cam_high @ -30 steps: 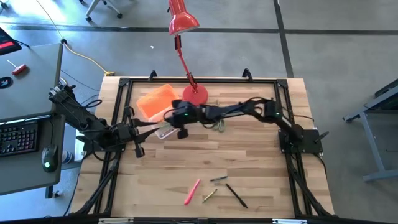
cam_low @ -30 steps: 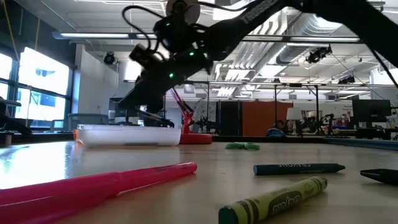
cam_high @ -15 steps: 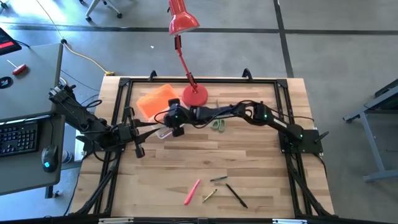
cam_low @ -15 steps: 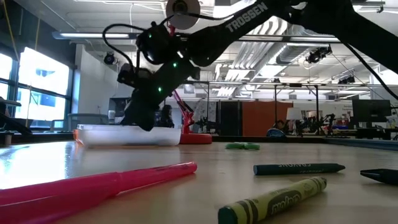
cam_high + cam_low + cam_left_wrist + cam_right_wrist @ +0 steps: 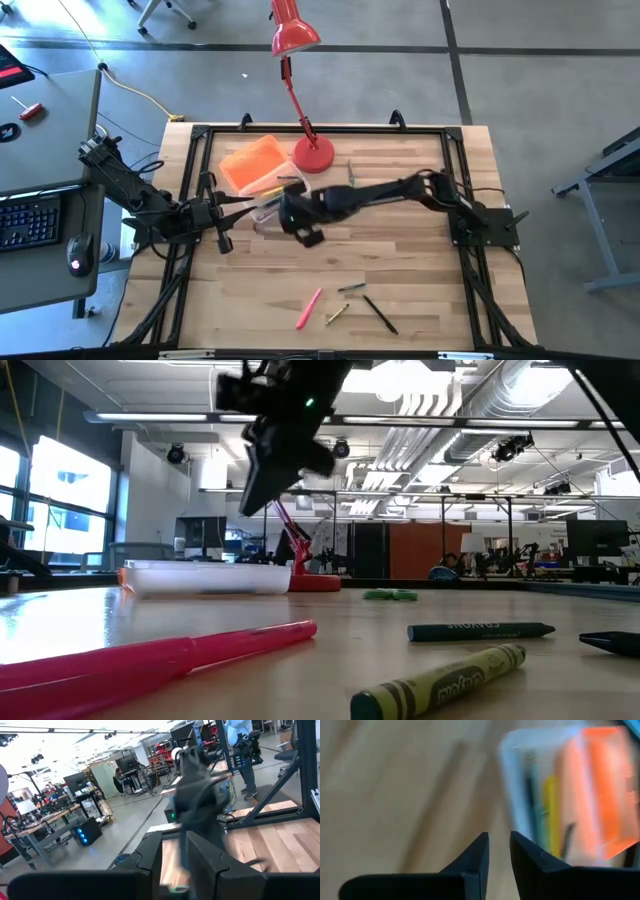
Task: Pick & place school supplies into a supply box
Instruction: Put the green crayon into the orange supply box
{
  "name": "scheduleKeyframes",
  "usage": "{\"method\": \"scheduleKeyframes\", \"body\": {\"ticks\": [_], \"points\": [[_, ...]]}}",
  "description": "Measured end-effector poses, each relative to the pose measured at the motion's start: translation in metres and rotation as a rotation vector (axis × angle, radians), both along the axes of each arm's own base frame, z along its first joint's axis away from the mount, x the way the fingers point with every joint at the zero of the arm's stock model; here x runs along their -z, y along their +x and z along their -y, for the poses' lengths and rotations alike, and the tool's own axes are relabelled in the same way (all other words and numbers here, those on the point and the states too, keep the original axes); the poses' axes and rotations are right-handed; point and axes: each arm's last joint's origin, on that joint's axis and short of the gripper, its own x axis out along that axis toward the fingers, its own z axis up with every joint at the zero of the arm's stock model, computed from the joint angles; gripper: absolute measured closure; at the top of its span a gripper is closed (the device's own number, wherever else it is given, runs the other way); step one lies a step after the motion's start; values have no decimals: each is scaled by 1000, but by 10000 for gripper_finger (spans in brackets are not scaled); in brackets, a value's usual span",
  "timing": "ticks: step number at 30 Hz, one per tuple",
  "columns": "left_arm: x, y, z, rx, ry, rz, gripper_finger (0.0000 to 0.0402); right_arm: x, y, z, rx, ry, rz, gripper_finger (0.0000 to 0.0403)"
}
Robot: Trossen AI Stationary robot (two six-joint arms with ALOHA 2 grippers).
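Right gripper (image 5: 303,228) hangs above the desk (image 5: 400,270), just in front of the supply box (image 5: 262,172) on the side away from the lamp (image 5: 298,90). Its fingers (image 5: 472,857) stand close together with only a thin gap, nothing between them. The right wrist view looks down on bare wood with the box off to one side, its orange lid (image 5: 605,790) tilted open, and pens inside, one yellow (image 5: 551,805). In the low view this gripper (image 5: 265,475) is up high, clear of the box (image 5: 205,577).

The box sits near the desk's back edge, just left of the lamp's round red base (image 5: 313,153), lid resting against its far side.

Left gripper (image 5: 222,222) waits at the box's left end, near the desk's left edge, fingers (image 5: 150,857) a narrow gap apart, empty.

Still out on the desk, well in front of the box: a pink marker (image 5: 308,309), a yellow-green crayon (image 5: 336,314), a dark crayon (image 5: 351,288) and a black pen (image 5: 380,314). In the low view a green item (image 5: 390,595) lies to the right of the box; cannot tell what it is.
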Motion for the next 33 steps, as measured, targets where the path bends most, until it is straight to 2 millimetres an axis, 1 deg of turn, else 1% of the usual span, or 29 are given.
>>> {"method": "scheduleKeyframes", "body": {"ticks": [3,5,8,10,12,14,16,19,21,24,27,31,33], "points": [[0,0,0,0,-3,3,284,0,-20,-23,29,22,-102,350],[-1,0,0,1,-8,6,284,1,-36,-32,72,45,-141,349],[-1,0,0,4,-17,11,284,4,-65,-46,159,19,-137,346],[-1,0,0,4,-20,14,284,1,-89,-56,237,-64,-60,346],[-2,0,0,4,-26,22,284,-6,-113,-70,313,-91,78,347],[-3,0,0,4,-31,28,284,-10,-136,-83,346,-19,215,347],[-3,0,0,4,-36,34,284,-8,-157,-97,318,104,332,346],[-4,-1,0,4,-44,44,284,10,-187,-112,220,255,441,344],[-5,0,0,5,-45,46,284,24,-201,-117,181,355,543,344],[-5,-1,0,5,-51,53,284,51,-217,-118,141,473,656,345],[-5,-1,0,5,-52,54,284,74,-225,-115,111,531,684,343],[-6,-1,0,6,-67,60,284,91,-223,-118,72,548,632,339],[-6,0,0,6,-67,59,284,94,-218,-122,35,562,602,337]]}}
